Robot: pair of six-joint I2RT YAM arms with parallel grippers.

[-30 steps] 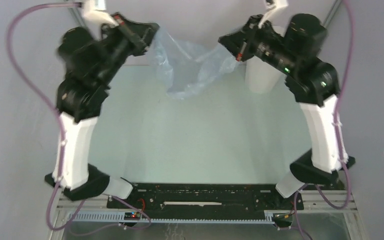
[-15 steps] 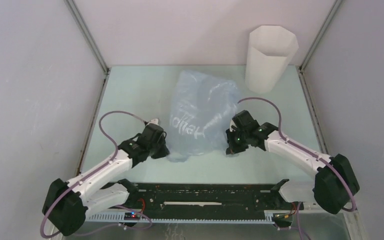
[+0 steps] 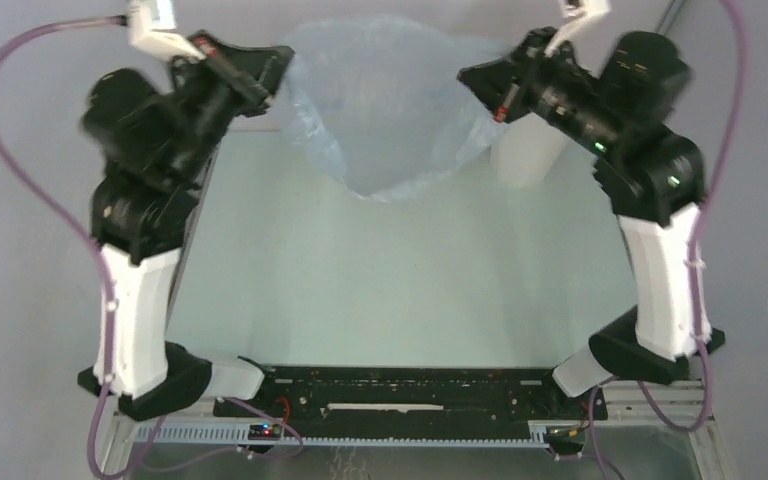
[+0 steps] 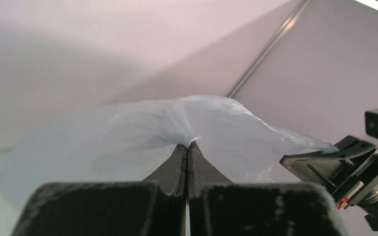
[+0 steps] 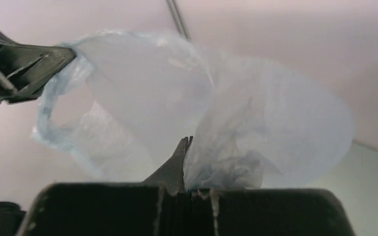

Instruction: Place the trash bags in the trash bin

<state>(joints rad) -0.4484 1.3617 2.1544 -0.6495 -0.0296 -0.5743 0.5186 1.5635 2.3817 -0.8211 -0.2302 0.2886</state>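
Note:
The pale-blue translucent trash bag (image 3: 390,105) hangs stretched in the air between my two raised grippers, sagging to a point above the far table. My left gripper (image 3: 278,62) is shut on the bag's left edge; the left wrist view shows its jaws pinched on the film (image 4: 187,145). My right gripper (image 3: 472,78) is shut on the bag's right edge; the film bunches beside its jaws in the right wrist view (image 5: 187,142). The white faceted trash bin (image 3: 526,152) stands at the far right, mostly hidden behind my right arm.
The pale green table top (image 3: 390,290) lies under the bag. Grey enclosure walls with metal corner posts (image 3: 672,18) stand close behind both raised arms. The black base rail (image 3: 410,390) runs along the near edge.
Compared with a second ago the bag is held higher and spread wider between the grippers. The half-second-old frame shows both arms low with the bag lying on the table.

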